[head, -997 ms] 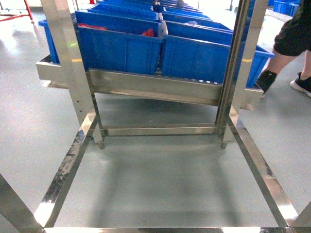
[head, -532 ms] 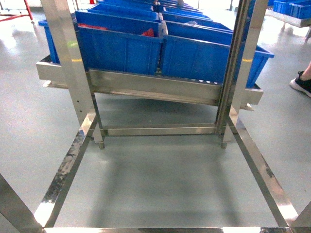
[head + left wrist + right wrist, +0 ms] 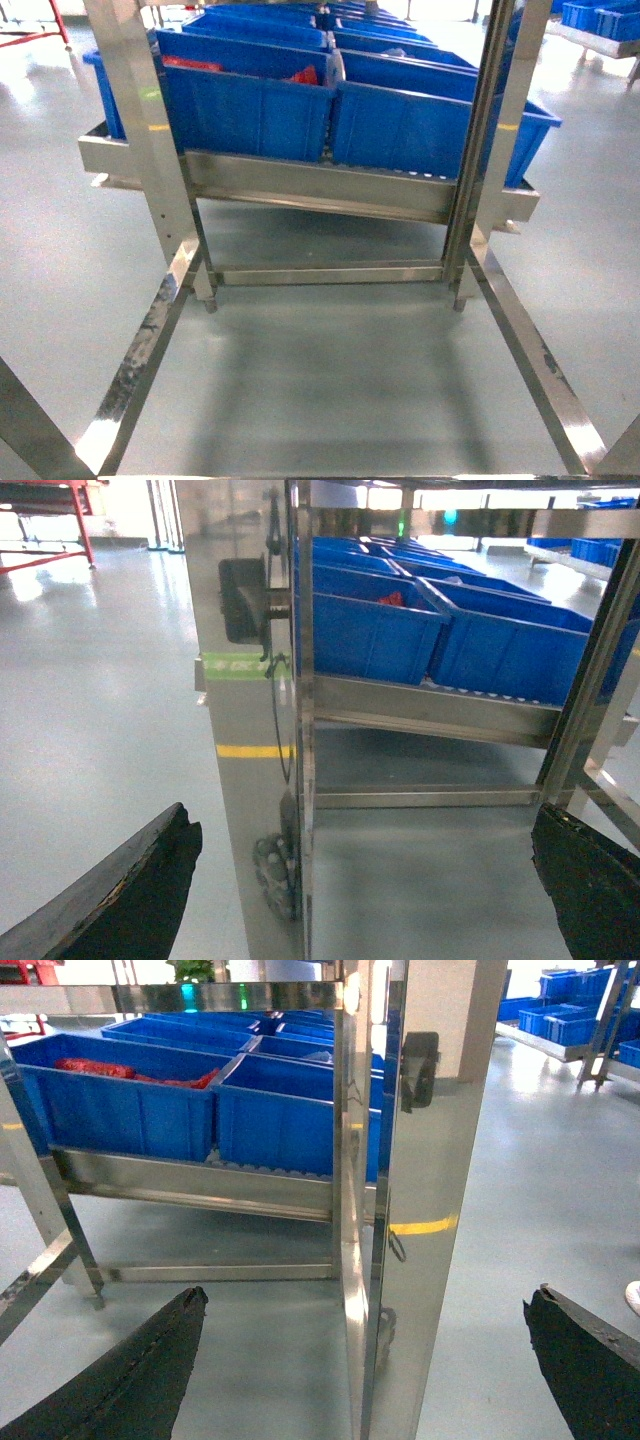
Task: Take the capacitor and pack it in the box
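Grey floor [image 3: 60,200] and a steel rack [image 3: 320,190] fill the frame, blue bins [image 3: 250,105] across the top. Neither capacitor nor box is visible, so grip points can't be judged; capacitors are likely light and small. Left hand [image 3: 350,880] and right hand [image 3: 350,1370] both gape wide, empty.

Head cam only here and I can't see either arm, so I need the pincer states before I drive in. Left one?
Observer: The left pincer is open with nothing between its fingers. It faces a steel upright of the rack.
Operator: Right one?
Observer: The right pincer is also open and empty. It points at the rack's other upright.
Operator: Pink box on either wrist cam?
Observer: No. Neither wrist view shows it, only the blue bins on the rack shelf.
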Tool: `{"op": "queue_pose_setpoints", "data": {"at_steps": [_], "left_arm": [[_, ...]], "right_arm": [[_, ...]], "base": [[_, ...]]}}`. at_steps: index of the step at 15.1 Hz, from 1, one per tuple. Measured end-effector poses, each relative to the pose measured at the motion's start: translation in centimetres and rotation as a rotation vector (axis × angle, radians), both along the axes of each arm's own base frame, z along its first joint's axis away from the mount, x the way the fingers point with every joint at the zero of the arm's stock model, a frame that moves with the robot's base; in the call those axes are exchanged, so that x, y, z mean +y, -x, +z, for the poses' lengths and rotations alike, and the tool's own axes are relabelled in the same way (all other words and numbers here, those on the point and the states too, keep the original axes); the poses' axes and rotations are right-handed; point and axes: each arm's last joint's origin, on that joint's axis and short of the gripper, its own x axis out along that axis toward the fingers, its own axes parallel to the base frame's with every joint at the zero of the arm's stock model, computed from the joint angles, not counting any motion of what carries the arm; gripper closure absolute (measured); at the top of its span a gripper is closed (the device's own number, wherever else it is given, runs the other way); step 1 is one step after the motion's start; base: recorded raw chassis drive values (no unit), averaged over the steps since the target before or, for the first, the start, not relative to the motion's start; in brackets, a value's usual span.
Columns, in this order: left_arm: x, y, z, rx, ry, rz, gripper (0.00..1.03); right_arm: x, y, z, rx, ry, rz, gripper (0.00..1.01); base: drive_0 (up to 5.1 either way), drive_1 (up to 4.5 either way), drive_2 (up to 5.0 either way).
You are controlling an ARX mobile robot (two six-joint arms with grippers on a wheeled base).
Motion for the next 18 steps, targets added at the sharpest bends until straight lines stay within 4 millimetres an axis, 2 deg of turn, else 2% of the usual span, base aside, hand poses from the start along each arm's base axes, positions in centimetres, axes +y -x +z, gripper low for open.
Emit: {"op": "queue_pose_setpoints", "data": {"at_steps": [18], "left_arm": [[0.0,0.0,0.03,-0.003,-0.008,0.0,0.05]], "right_arm": [[0.0,0.0,0.01,-0.001,0.0,0.001,0.03]], "base": [[0.0,0.0,0.0]]}}
